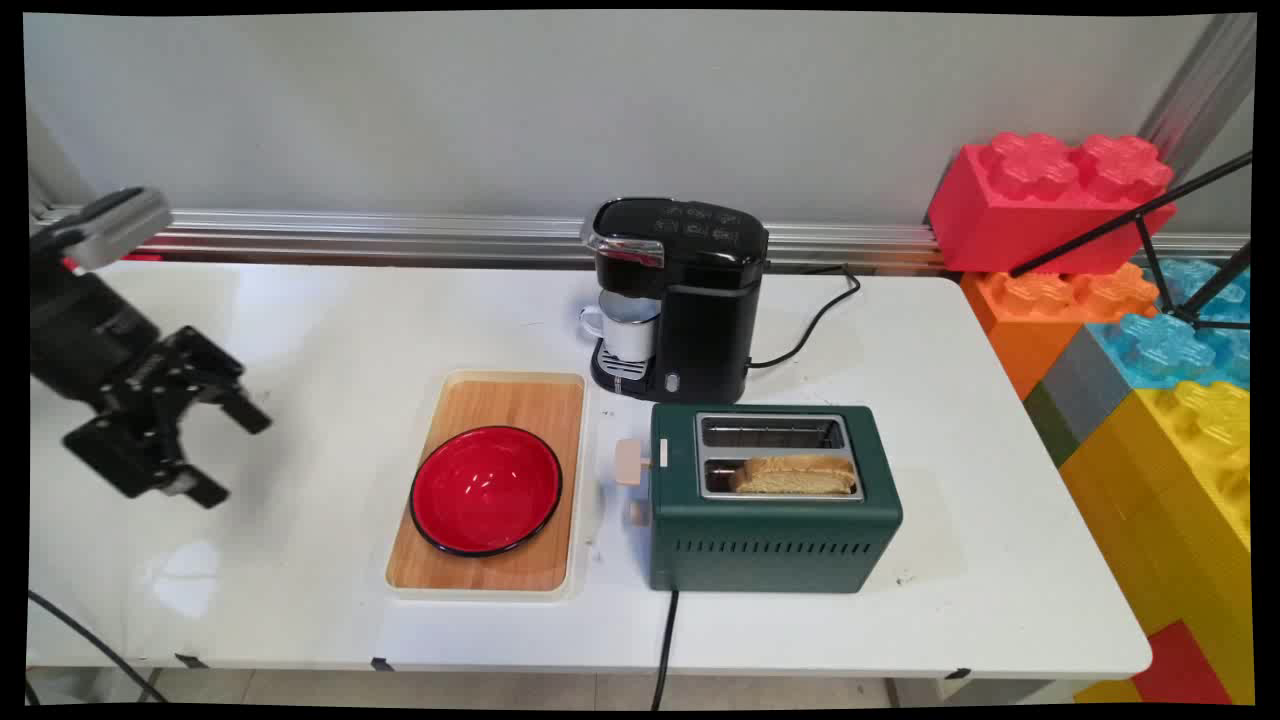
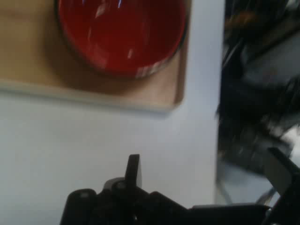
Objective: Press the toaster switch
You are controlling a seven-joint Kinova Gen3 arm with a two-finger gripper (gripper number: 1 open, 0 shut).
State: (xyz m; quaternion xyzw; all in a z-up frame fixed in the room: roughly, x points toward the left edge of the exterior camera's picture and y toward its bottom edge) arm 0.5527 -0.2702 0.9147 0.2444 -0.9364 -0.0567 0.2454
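A plain pale grey wall [image 1: 420,100] runs behind the white bench [image 1: 1000,520], with a ribbed aluminium rail [image 1: 400,235] along its foot where it meets the bench's far edge. At the right stands a stack of giant toy bricks: a red brick [image 1: 1040,200] on top, an orange brick [image 1: 1050,305] under it, translucent blue bricks [image 1: 1170,345] beside that, and yellow bricks [image 1: 1180,480] lower down. A black tripod [image 1: 1170,235] leans across them. Light tiled floor [image 1: 500,690] shows below the bench's near edge.

Tool [image 1: 228,450] spread, empty, above bare table, probably nearest red bowl [image 1: 487,489].
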